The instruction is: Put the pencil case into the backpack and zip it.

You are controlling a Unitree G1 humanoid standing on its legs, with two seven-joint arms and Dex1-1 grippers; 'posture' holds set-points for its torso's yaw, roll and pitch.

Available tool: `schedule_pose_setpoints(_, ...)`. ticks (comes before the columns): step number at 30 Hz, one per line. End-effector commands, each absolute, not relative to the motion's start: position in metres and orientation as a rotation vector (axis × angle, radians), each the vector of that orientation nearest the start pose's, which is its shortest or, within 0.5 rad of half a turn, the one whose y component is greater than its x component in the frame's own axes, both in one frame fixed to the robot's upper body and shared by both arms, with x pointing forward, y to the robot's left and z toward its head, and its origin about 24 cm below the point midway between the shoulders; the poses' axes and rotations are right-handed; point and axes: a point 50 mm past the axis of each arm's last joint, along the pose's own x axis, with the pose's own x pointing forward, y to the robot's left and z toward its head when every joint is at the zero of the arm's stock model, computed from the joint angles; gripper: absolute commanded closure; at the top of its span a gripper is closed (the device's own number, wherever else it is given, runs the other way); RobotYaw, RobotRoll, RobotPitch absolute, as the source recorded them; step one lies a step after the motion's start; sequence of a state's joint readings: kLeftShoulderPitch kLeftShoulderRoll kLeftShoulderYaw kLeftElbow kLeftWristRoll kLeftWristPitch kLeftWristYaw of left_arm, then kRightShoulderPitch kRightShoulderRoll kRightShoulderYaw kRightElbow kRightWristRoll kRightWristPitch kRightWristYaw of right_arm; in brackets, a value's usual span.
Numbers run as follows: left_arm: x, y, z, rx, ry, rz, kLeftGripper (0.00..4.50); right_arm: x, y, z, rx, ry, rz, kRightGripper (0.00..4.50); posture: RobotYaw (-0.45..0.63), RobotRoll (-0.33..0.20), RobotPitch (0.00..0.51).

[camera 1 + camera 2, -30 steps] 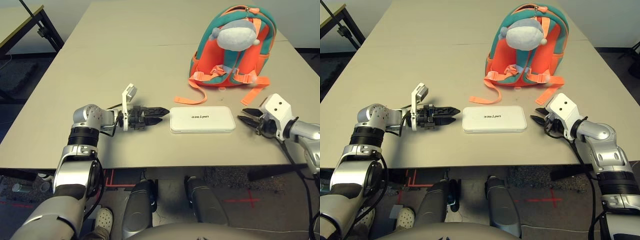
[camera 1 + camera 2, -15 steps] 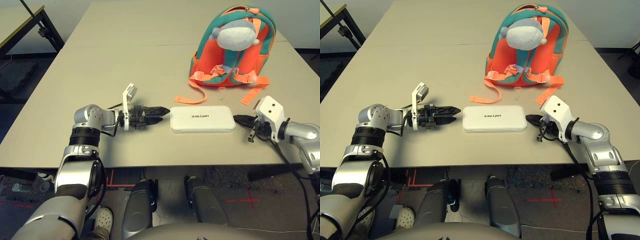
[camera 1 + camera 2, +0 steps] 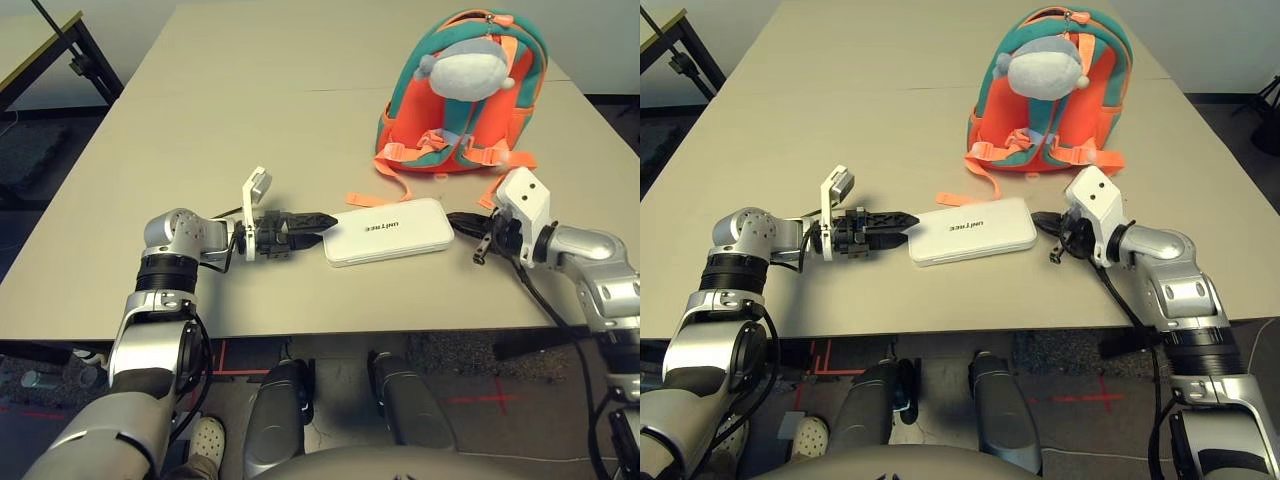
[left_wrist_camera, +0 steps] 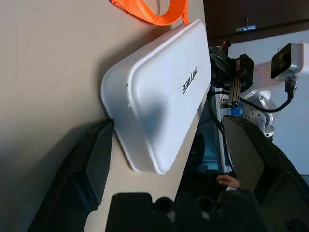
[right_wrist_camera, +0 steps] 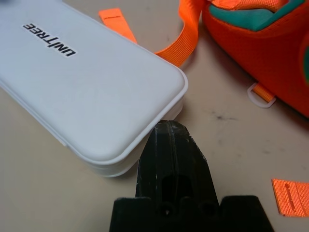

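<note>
Where it lay square to the table's near edge a second ago, the flat white rectangular pencil case (image 3: 390,230) with small dark lettering now sits skewed, its right end swung toward the backpack and its left end pushed up to the left gripper (image 3: 308,225). That gripper has not moved; its two black fingers (image 4: 94,162) stand wide apart, with the near corner of the case between them and one finger touching or nearly touching it, but nothing clamped. The right gripper (image 3: 462,221) has come in from the right, fingers pressed together into one blunt tip (image 5: 170,145), and that tip now bears on the case's right end. The small orange and teal backpack (image 3: 462,95) with the grey and white plush toy stands behind, apart from the case, one loose orange strap (image 3: 372,198) lying just beside the case's far edge. Judgement: the case is being nudged into the waiting jaws; it is not yet gripped, so packing and zipping remain wholly undone.
</note>
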State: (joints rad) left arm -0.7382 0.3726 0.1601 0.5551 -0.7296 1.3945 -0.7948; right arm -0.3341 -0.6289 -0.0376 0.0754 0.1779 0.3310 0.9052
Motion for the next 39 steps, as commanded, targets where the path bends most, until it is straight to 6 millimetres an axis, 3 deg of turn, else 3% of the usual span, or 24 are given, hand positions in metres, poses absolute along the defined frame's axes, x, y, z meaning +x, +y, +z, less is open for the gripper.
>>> schedule_pose_setpoints(1,0.314,0.152,0.093,-0.836,0.938,-0.928,0.00,0.288,-0.204,0.112,-0.376,0.253,0.901,4.48,-0.18,0.000,0.193)
schedule_pose_setpoints(8,0.313,0.155,0.093,-0.835,0.944,-0.908,0.00,0.276,-0.215,0.092,-0.529,0.379,0.957,4.48,-0.18,0.000,0.194)
schedule_pose_setpoints(14,0.312,0.170,0.091,-0.780,0.999,-0.820,0.00,0.278,-0.227,0.093,-0.533,0.387,0.927,4.48,-0.18,0.000,0.196)
schedule_pose_setpoints(22,0.314,0.175,0.095,-0.779,0.992,-0.799,0.00,0.279,-0.240,0.089,-0.548,0.414,0.903,4.48,-0.18,0.000,0.197)
schedule_pose_setpoints(27,0.314,0.168,0.094,-0.783,0.996,-0.810,0.00,0.278,-0.228,0.089,-0.503,0.398,0.936,4.48,-0.17,0.000,0.199)
schedule_pose_setpoints(34,0.313,0.160,0.092,-0.789,1.006,-0.828,0.00,0.275,-0.186,0.099,-0.176,0.317,0.958,4.48,-0.17,0.000,0.199)
schedule_pose_setpoints(39,0.313,0.158,0.092,-0.788,1.005,-0.828,0.00,0.273,-0.179,0.101,-0.161,0.326,0.965,4.48,-0.18,0.000,0.193)
